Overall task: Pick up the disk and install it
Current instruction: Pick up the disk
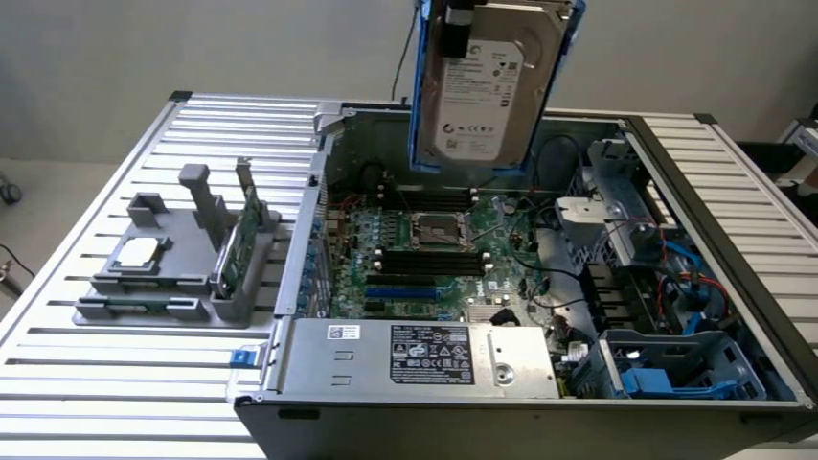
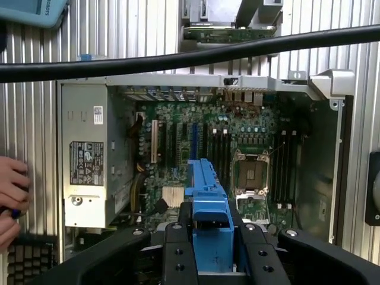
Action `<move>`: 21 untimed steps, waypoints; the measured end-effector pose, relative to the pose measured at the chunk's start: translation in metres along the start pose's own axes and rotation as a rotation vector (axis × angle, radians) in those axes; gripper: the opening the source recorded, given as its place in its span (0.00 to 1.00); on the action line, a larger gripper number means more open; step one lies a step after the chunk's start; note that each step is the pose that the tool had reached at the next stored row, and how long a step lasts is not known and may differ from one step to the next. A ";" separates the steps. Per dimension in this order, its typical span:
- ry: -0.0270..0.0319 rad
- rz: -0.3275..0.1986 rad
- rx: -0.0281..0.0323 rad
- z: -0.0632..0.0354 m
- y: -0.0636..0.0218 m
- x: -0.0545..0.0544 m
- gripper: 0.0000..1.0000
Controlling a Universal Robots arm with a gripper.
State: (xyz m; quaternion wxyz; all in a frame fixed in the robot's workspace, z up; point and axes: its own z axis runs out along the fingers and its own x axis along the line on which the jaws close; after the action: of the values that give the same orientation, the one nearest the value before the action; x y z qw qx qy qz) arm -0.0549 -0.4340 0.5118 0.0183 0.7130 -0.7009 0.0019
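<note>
From my station I see the end effector [image 2: 210,209] clamped on the disk [image 1: 486,86]: in the wrist view its black fingers [image 2: 178,237] press from both sides on the blue carrier rail, and the rail sticks out from between them toward the motherboard [image 1: 435,259]. In the exterior view the disk hangs upright, high over the open computer case [image 1: 316,206] and well apart from everything inside it. It is above the far part of the case, with the white label turned to the camera and the blue rails running along both long edges. The top end of the disk goes out of the picture, where the end effector takes it. The power supply [image 1: 422,355] lies along the near side of the case. On the slatted worktop [image 1: 128,383], to the exterior view's left of the case, stands a grey holder [image 1: 167,287] with a small processor chip [image 1: 138,252] and a green card [image 1: 243,240] in it. A black cable [image 2: 178,58] crosses the wrist view, and a person's hand [image 2: 9,190] shows at its edge, beside the case.
</note>
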 end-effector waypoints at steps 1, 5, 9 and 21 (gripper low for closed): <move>0.0000 0.000 -0.0002 0.0000 -0.0038 0.002 0.33; 0.0000 0.000 -0.0029 0.0000 -0.0142 0.012 0.33; -0.0001 0.000 -0.0060 0.0001 -0.0227 0.022 0.33; -0.0003 0.000 -0.0153 0.0003 -0.0489 0.053 0.33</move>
State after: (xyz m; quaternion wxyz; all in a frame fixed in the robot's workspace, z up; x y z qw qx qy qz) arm -0.0051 -0.4857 0.5118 0.0237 0.7130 -0.7008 -0.0036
